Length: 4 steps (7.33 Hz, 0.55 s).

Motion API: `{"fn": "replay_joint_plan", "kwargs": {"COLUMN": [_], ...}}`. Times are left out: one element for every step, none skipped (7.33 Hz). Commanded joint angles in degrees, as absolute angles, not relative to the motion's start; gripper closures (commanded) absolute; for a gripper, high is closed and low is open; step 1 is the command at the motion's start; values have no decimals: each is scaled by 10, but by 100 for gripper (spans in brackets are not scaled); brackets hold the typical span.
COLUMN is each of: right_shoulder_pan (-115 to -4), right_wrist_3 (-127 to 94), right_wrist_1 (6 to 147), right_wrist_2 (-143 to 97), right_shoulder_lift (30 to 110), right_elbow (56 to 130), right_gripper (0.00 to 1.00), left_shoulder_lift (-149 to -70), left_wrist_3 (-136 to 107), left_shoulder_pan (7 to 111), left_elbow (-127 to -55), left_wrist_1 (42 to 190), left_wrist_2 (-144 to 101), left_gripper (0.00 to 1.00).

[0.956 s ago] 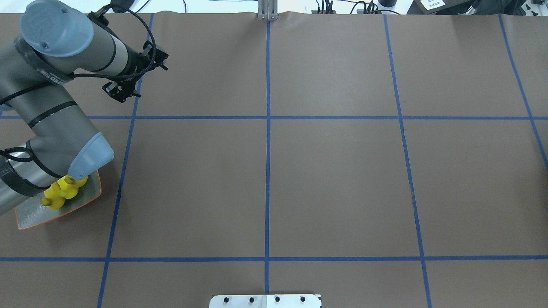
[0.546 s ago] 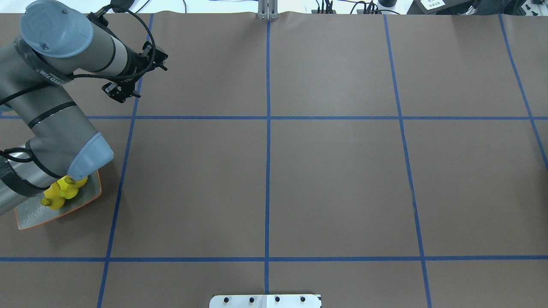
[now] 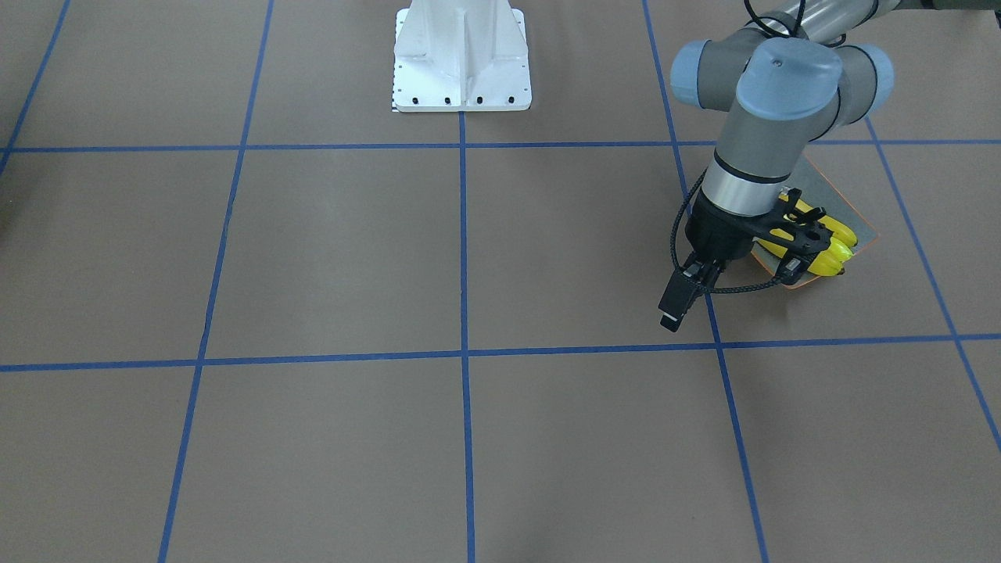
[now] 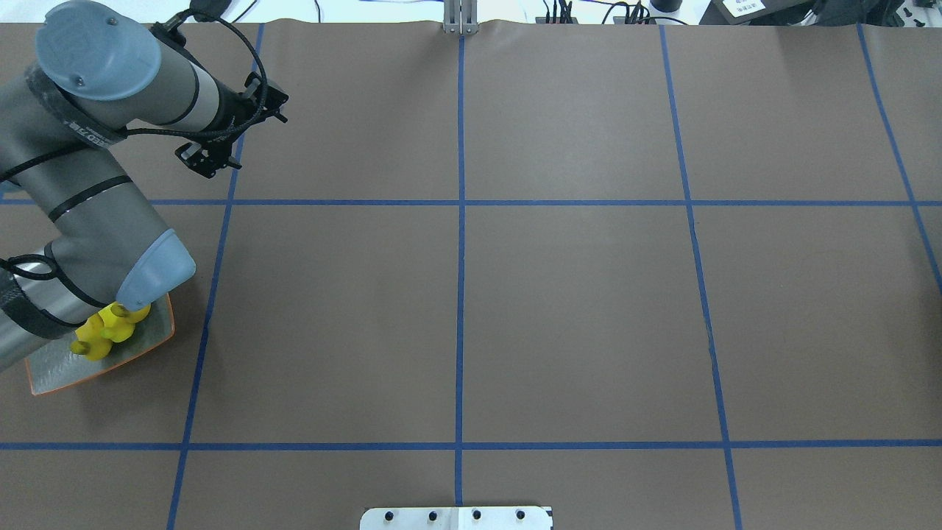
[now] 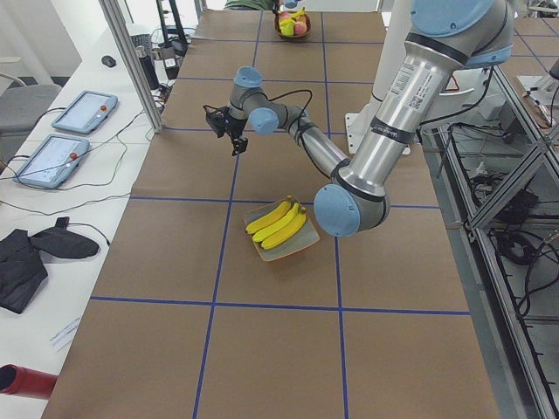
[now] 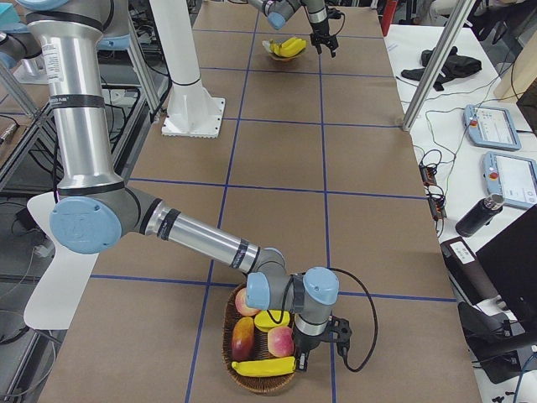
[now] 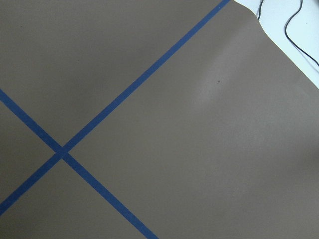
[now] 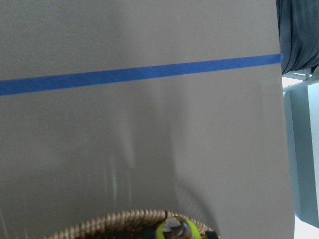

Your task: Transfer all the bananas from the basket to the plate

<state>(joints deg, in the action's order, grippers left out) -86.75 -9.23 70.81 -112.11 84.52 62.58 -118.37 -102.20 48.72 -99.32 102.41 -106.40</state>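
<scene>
The grey-green plate (image 5: 307,247) with an orange rim lies at the table's left end and holds three yellow bananas (image 5: 279,225). The plate (image 4: 44,372) and bananas (image 4: 103,331) are partly hidden under my left arm in the overhead view. My left gripper (image 4: 200,160) hangs empty over bare table beyond the plate and looks open; it also shows in the front view (image 3: 674,305). At the far right end, my right gripper (image 6: 299,357) is down in the wicker basket (image 6: 260,382), next to a banana (image 6: 264,366). I cannot tell whether it is open or shut.
The basket also holds a second yellow fruit (image 6: 270,319) and red-yellow round fruits (image 6: 243,336). The right wrist view shows the basket's rim (image 8: 124,219) and the table's edge. The white robot base (image 3: 461,62) stands mid-table on the robot's side.
</scene>
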Motion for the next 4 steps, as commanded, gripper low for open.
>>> {"fn": "replay_joint_plan", "kwargs": {"right_shoulder_pan": [-867, -869, -869, -877], "right_wrist_3": [-61, -35, -19, 1], "right_wrist_1": [712, 714, 723, 758], "right_wrist_2": [-1118, -1117, -1118, -1122], "right_shoulder_lift": [853, 856, 874, 884], "right_elbow": [648, 650, 677, 716], "right_gripper": [100, 100, 100, 100], "left_shoulder_lift": [-1184, -1184, -1185, -1184], "left_wrist_3": [-1022, -1022, -1022, -1022], "left_shoulder_pan": [487, 487, 488, 488], "left_elbow": [-991, -991, -992, -994], "left_wrist_1": [1025, 1024, 1024, 1023], "left_wrist_2": [-1063, -1064, -1064, -1064], "left_gripper": [0, 0, 0, 0]}}
